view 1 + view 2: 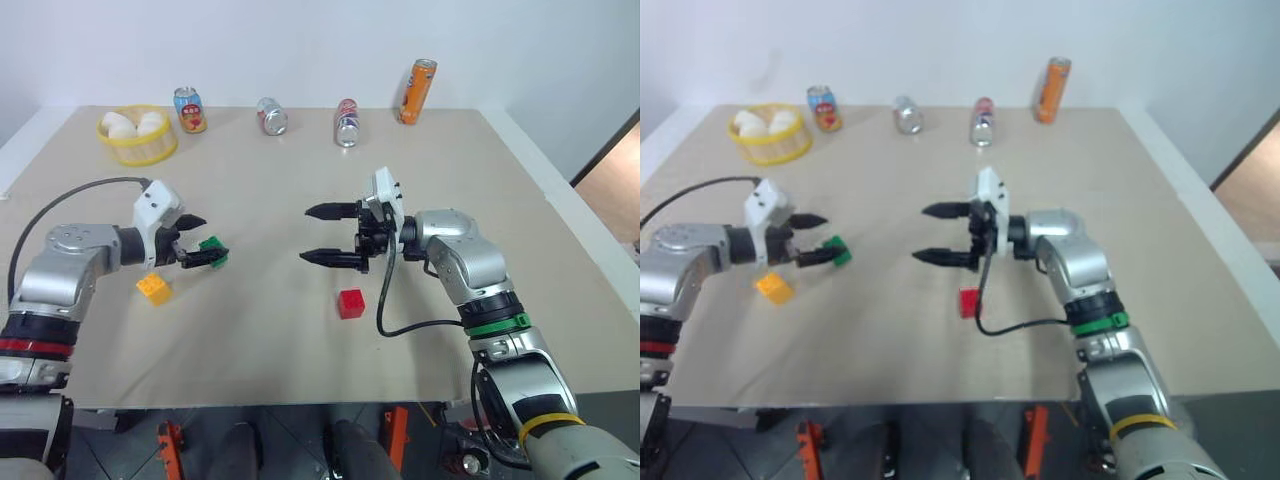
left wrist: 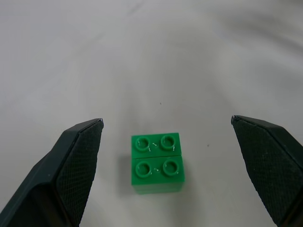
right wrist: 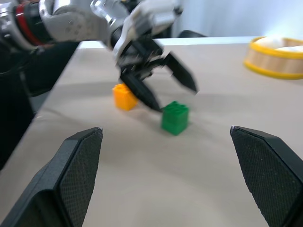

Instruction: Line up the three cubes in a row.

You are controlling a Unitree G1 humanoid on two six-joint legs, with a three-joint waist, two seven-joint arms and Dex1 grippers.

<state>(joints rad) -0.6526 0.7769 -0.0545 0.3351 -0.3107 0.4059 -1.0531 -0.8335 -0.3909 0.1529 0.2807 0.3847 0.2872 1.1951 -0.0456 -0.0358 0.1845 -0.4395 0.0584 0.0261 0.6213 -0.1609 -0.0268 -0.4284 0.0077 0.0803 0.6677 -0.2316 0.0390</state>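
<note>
Left pincer [image 1: 197, 243] reaching in low, spread wide around small green studded plastic cube [image 2: 157, 162], not touching. Right pincer [image 1: 327, 234] raised, level, spread, empty, above red studded cube [image 1: 351, 303]. Yellow-orange studded cube [image 1: 154, 288] beside green. Three cubes on beige worktop [image 1: 270, 340].

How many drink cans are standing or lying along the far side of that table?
4, in a row along the far edge: one beside the yellow egg basket, two silver ones near the middle, and a tall orange one farthest right. None seem hidden.
</note>
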